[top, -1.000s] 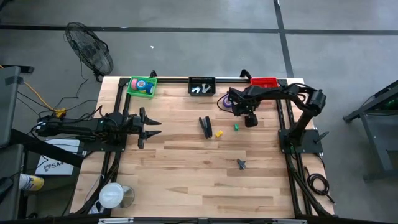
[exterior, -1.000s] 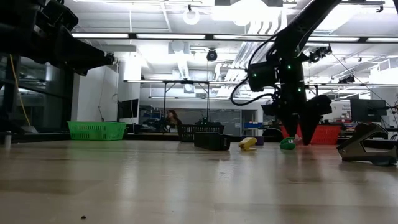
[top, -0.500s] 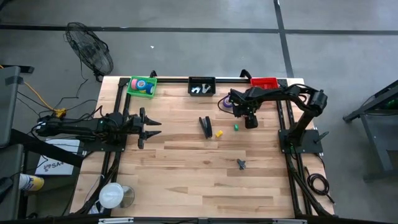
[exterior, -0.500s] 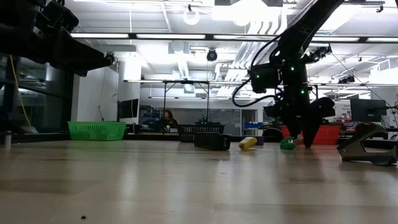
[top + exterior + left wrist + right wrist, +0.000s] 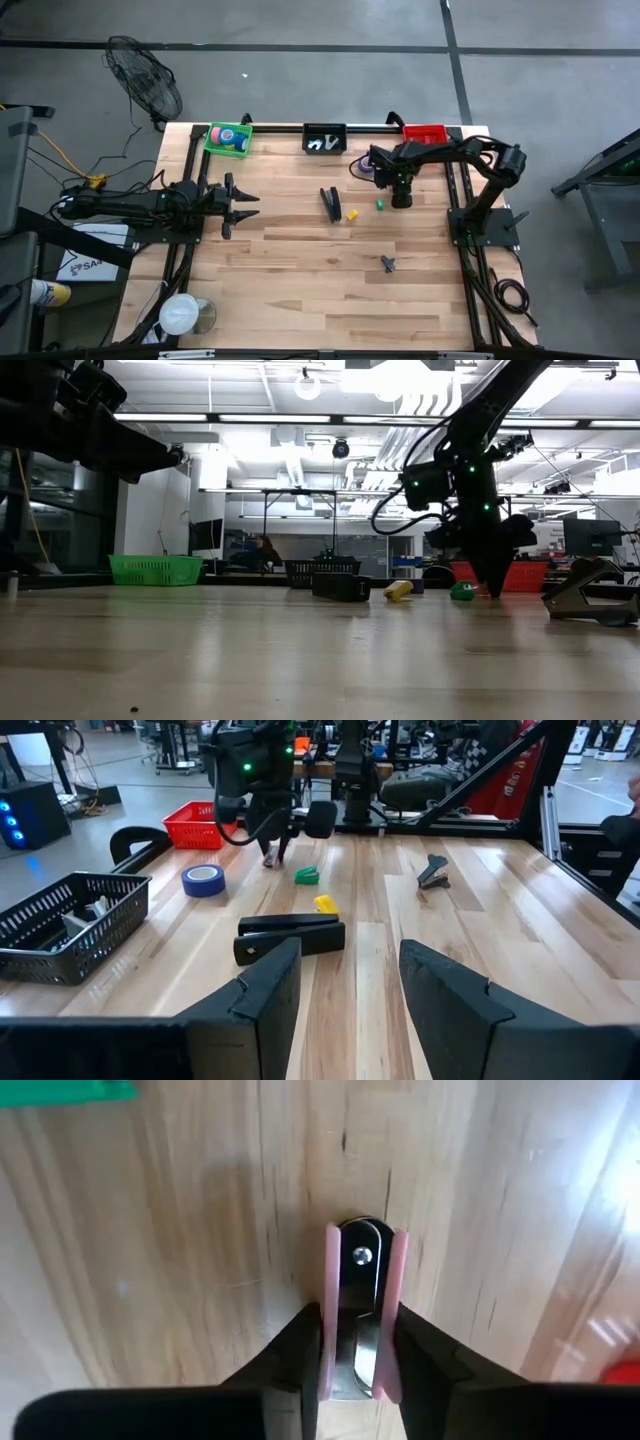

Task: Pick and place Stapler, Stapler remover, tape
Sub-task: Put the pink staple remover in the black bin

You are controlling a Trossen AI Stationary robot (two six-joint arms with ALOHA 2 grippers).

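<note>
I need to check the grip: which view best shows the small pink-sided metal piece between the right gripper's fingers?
The right wrist view: the pink-sided metal piece sits pinched between the right gripper fingers on bare wood. The left wrist view shows only a speck; the high and low views hide it behind the gripper.

Grey concrete floor [image 5: 300, 60] with dark seams fills the high view's upper third, and a black wire-cage fan [image 5: 146, 82] stands at upper left. In the low view, long white ceiling strip lights [image 5: 260, 418] glow over a dim workshop of benches and equipment.
</note>
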